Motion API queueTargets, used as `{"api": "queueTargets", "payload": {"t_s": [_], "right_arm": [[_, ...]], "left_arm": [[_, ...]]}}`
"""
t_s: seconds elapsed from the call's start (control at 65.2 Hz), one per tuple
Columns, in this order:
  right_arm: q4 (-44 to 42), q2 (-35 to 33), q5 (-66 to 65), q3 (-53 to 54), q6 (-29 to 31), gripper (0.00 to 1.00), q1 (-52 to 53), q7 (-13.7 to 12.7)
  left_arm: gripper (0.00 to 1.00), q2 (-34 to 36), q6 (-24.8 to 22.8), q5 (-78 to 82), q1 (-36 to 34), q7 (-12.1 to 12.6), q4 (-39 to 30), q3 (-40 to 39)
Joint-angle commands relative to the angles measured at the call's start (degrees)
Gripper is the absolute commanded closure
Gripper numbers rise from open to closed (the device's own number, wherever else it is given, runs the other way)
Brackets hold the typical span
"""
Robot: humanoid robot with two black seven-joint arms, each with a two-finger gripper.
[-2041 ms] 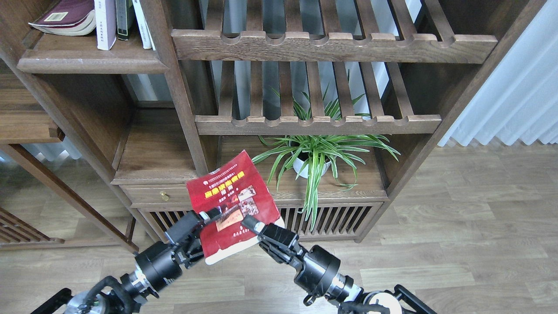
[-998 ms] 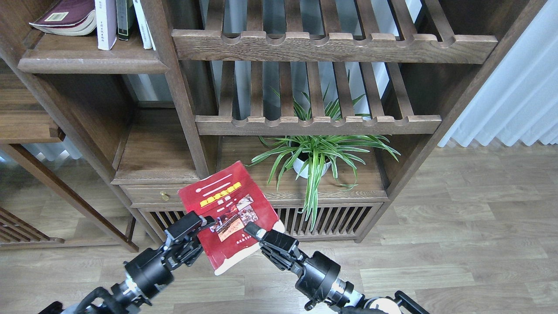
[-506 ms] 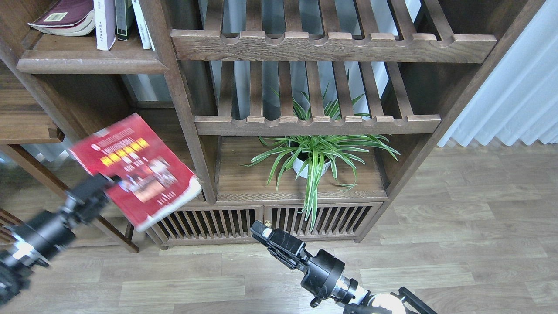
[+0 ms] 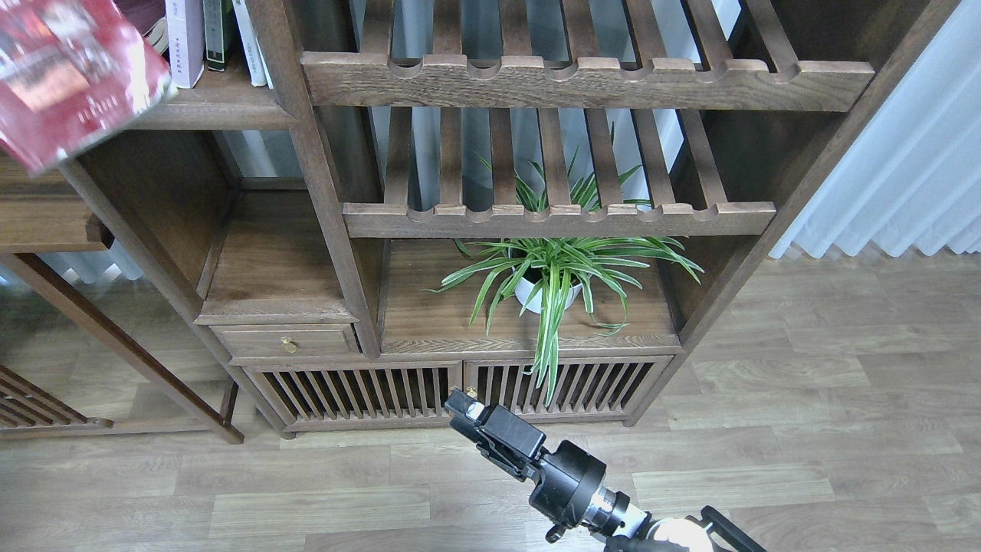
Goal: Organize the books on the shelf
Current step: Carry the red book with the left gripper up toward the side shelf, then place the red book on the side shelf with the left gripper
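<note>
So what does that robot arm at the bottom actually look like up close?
The right arm is matte black: a fat round joint, a silver ring behind it, then a white segment with thin black cabling. Its right gripper is a boxy black block with a small pale patch near its tip.

Blurred red book (image 4: 69,73) with small photos; dark-brown shelf (image 4: 222,107); green-and-white striped plant (image 4: 559,268) in a white pot (image 4: 536,295); black gripper (image 4: 460,402).

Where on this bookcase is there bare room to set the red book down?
The solid shelf at top left has no bare room right of the standing books; the red book covers its left end. The board above the small drawer is bare. The potted plant crowds the lower middle shelf.
</note>
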Motion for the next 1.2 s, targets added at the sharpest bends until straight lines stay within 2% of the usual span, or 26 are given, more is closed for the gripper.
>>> {"api": "queueTargets", "payload": {"t_s": [0.0, 0.077, 0.276, 0.537, 0.737, 0.859, 1.182], "right_arm": [[0.1, 0.0, 0.0, 0.0, 0.0, 0.15, 0.0, 0.0], [0.1, 0.0, 0.0, 0.0, 0.0, 0.15, 0.0, 0.1], [0.1, 0.0, 0.0, 0.0, 0.0, 0.15, 0.0, 0.1], [0.1, 0.0, 0.0, 0.0, 0.0, 0.15, 0.1, 0.1], [0.1, 0.0, 0.0, -0.1, 0.0, 0.15, 0.1, 0.1], [0.1, 0.0, 0.0, 0.0, 0.0, 0.15, 0.1, 0.1], [0.2, 0.0, 0.0, -0.1, 0.0, 0.15, 0.1, 0.1]], "left_arm": [[0.93, 0.4, 0.0, 4.4, -6.4, 2.0, 1.7, 1.6], [0.93, 0.4, 0.0, 7.7, -11.0, 4.2, 2.7, 3.4], [0.93, 0.8, 0.0, 19.5, -20.6, 4.2, 6.7, 6.2], [0.92, 0.8, 0.0, 30.6, -25.8, 4.2, 10.4, 7.9], [0.93, -0.9, 0.0, 37.4, -34.1, 4.2, 14.5, 12.2], [0.93, -5.4, 0.0, 42.6, -40.4, 4.2, 19.1, 15.0], [0.93, -18.3, 0.0, 47.8, -49.3, 4.2, 33.1, 15.9]]}}
